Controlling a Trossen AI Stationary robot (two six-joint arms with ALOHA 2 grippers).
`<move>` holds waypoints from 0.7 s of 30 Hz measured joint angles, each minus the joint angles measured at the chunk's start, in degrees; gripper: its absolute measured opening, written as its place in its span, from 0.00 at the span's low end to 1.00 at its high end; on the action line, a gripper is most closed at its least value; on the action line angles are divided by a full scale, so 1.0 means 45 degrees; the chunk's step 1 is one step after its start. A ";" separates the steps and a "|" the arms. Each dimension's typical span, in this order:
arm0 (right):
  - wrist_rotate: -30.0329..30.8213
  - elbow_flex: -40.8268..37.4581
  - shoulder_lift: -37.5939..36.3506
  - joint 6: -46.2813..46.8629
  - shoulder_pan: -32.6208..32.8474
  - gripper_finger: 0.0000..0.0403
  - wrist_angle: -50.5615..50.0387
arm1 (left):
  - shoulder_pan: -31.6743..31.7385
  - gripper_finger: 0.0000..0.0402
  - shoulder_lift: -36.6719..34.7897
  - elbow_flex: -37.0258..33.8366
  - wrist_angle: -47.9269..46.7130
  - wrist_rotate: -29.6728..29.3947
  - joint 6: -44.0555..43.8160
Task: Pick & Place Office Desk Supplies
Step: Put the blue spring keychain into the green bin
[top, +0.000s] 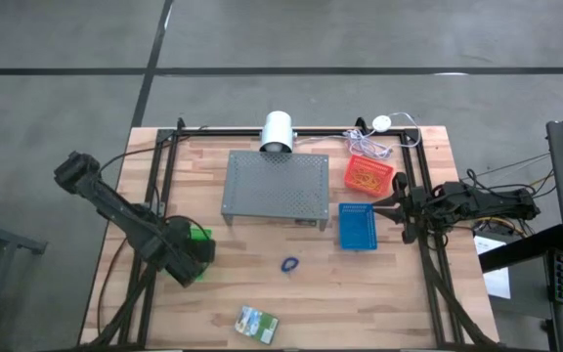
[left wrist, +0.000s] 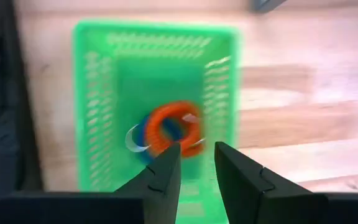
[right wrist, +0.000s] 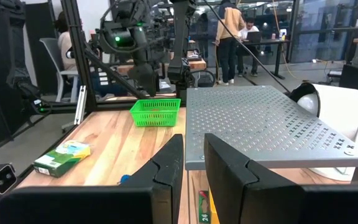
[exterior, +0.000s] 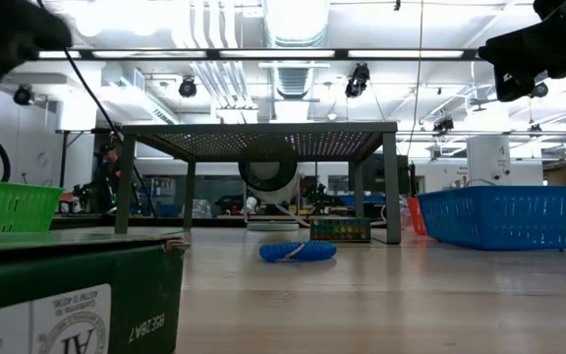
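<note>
Two bands, a red band [left wrist: 178, 127] over a blue one, already lie in the green basket [left wrist: 92, 93] near the tabletop's left edge, and my left pincer [left wrist: 197, 165] hangs above them with its fingers a little spread and nothing between them, so I judge this drop done. Next I need the blue loop [top: 289, 264] at mid-tabletop or the crayon box [top: 258, 322] by the front edge; my right pincer [top: 395, 208] waits empty, narrowly parted, beside the blue basket [top: 358, 227].
</note>
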 joint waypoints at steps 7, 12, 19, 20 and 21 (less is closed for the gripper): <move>0.0000 0.0000 0.0000 0.0000 0.0002 0.16 0.0000 | -0.0005 0.26 0.0642 0.0884 0.0609 -0.3149 0.1491; 0.0000 0.0000 0.0000 0.0000 0.0003 0.16 0.0000 | 0.0036 0.26 0.1948 0.1956 0.0942 -0.4299 0.2997; 0.0000 0.0000 0.0000 0.0000 0.0002 0.16 0.0000 | 0.0252 0.26 0.4064 0.3754 0.1766 -0.5357 0.5360; 0.0000 -0.0003 0.0000 0.0000 0.0001 0.16 0.0000 | 0.0315 0.26 0.4308 0.3940 0.2272 -0.5304 0.6081; 0.0000 0.0000 0.0000 0.0000 0.0000 0.16 0.0000 | 0.0384 0.26 0.4506 0.4110 0.2824 -0.5268 0.6855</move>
